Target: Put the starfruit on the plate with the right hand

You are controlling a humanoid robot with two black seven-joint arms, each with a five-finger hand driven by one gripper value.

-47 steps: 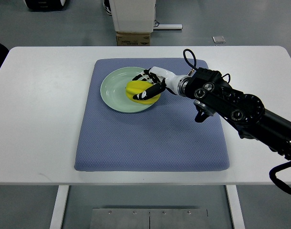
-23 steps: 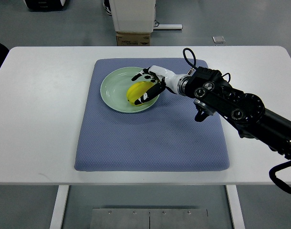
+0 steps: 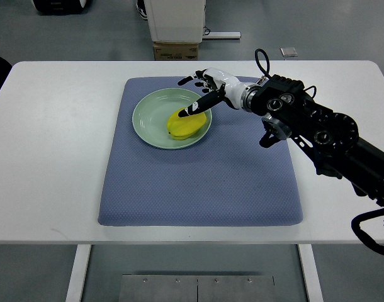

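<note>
The yellow starfruit (image 3: 187, 124) lay on the pale green plate (image 3: 149, 114), on the side of the plate nearest my arm. The plate sat on a blue mat (image 3: 198, 182) on the white desk (image 3: 53, 157). So the big part of my job looked done: the fruit was where it should be.

My right hand (image 3: 204, 91) was at the plate's far rim, a little above the fruit. My fingers (image 3: 187, 80) were spread out and held nothing. One dark fingertip pointed down at the top of the starfruit. I could not tell if it touched the fruit or was just over it.

I think what was left was small. I only had to pull my hand away from the plate and not bump the fruit as I went. The fruit sat near the plate's edge, so a knock could roll it onto the mat.

My left hand was not in the picture.

A brown cardboard box (image 3: 176, 51) stood on the floor past the desk. I could not read any words on it or on anything else.
</note>
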